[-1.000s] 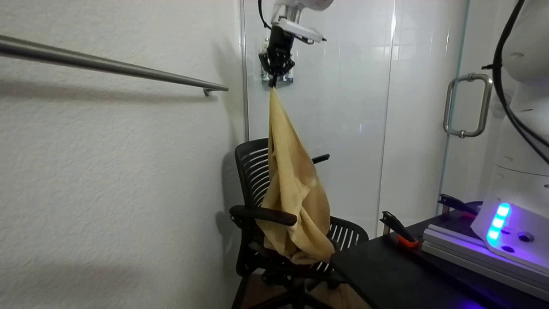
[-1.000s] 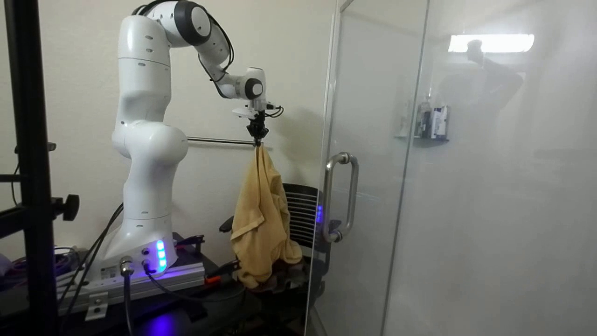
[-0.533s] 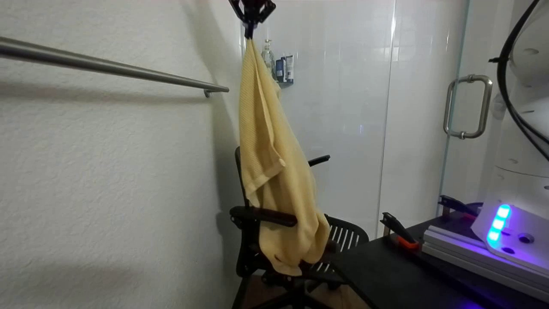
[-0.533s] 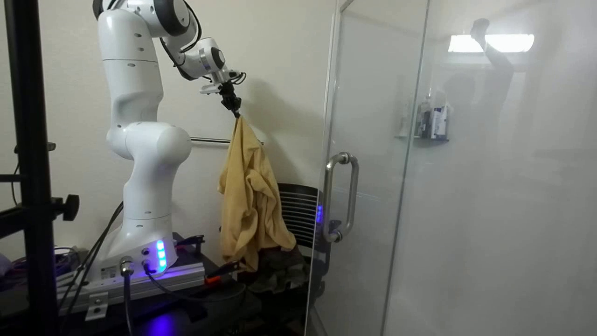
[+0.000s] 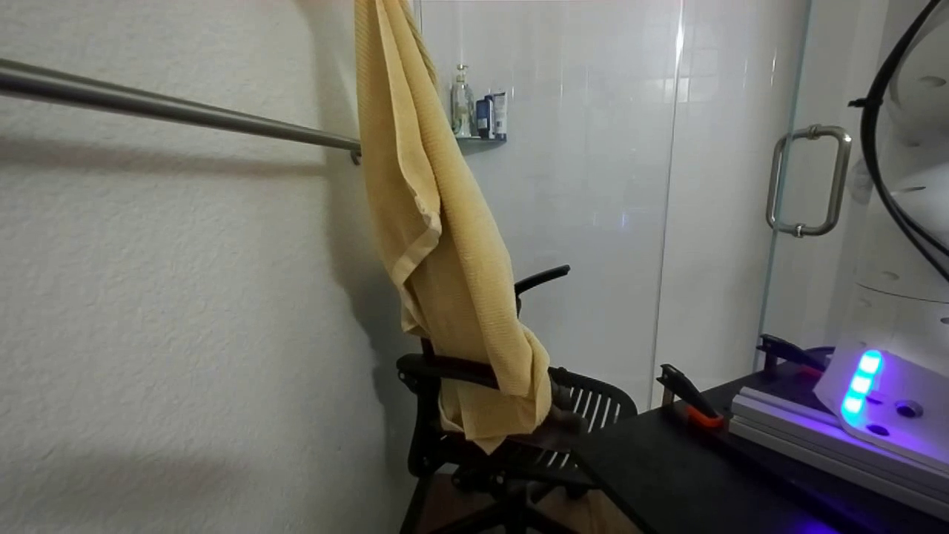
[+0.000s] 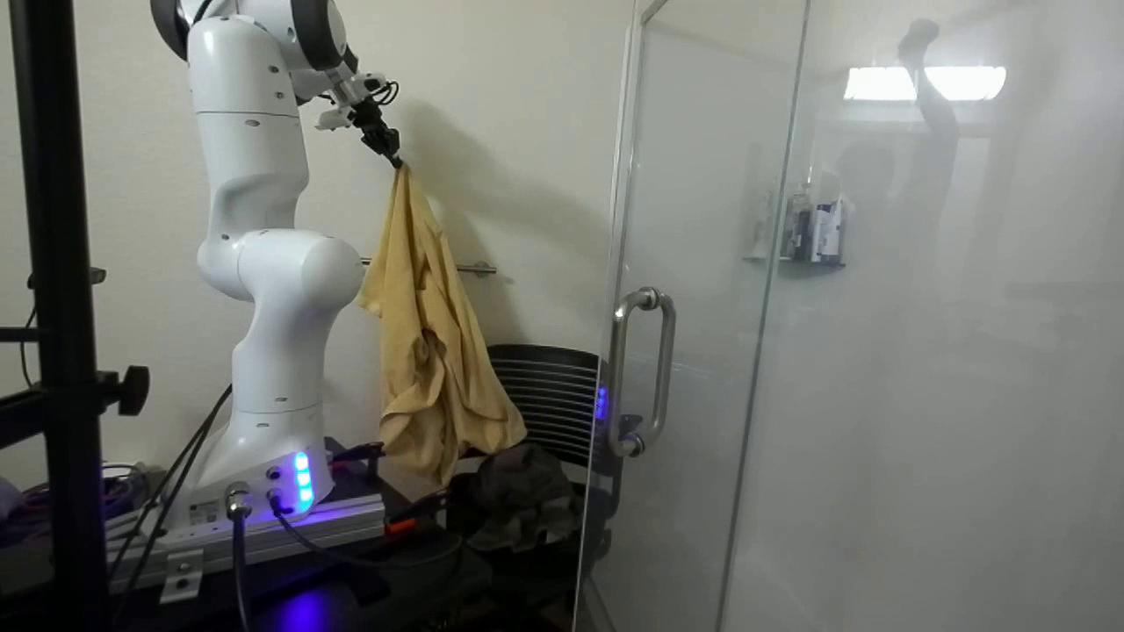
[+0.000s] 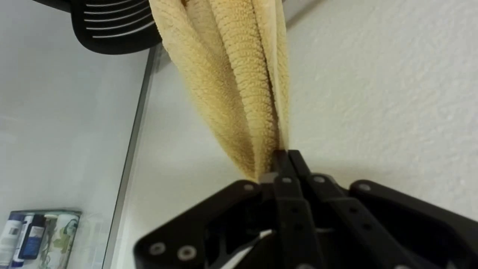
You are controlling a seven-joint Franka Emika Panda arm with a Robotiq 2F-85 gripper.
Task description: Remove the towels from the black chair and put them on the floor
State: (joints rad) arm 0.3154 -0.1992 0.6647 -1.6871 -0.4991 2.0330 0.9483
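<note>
My gripper (image 6: pixel 399 163) is shut on the top corner of the tan towel (image 6: pixel 421 351), up by the wall; in an exterior view (image 5: pixel 445 222) it lies above the picture's edge. In the wrist view the towel (image 7: pixel 239 74) runs from the closed fingertips towards the chair. The towel hangs long and folded, its lower end by the near armrest of the black chair (image 5: pixel 600 404), covering the armrest's tip. Whether it touches the seat I cannot tell. The grey towel (image 6: pixel 527 505) lies bunched on the chair's seat. A strip of floor (image 5: pixel 593 512) shows below the chair.
A metal towel bar (image 5: pixel 185 111) runs along the wall, partly behind the tan towel. The black table (image 5: pixel 689 460) carries clamps (image 5: pixel 689 397) beside the chair. A glass door with a handle (image 6: pixel 663 369) stands at the side. Bottles (image 5: pixel 482 115) sit on a corner shelf.
My gripper has risen and swung back towards the robot's base and the wall, tilting as it went. The tan towel has been lifted with it, uncovering the grey towel and more backrest.
</note>
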